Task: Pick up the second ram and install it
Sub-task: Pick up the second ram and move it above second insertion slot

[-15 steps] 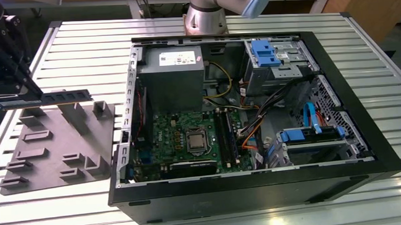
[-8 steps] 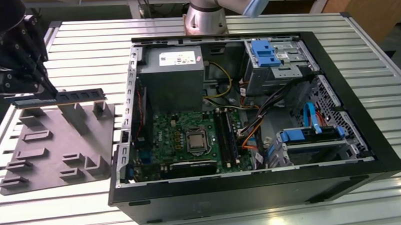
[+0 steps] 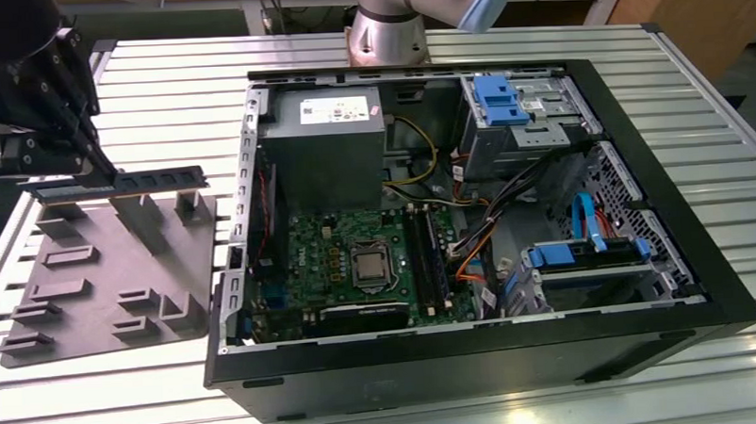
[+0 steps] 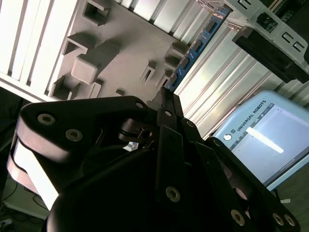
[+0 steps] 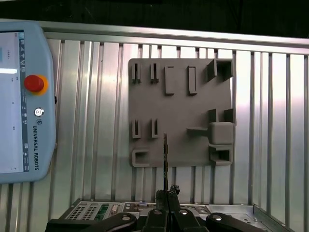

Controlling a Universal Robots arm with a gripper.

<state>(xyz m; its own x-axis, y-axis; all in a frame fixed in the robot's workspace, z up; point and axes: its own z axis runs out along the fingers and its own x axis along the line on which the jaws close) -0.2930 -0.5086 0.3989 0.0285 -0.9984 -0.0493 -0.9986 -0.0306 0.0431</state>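
Here, claw grips second ram near its middle; clear above grey tray.

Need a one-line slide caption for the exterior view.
Claw shut on the second ram, holding it over the grey tray beside the open computer case.

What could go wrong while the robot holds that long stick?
The gripper pinches the second ram near its middle, so the free ends might tilt or slip. It hangs well above the grey tray, whose upright posts it might bump if lowered. Inside the computer case, orange cables lie close to the motherboard slots and might snag it.
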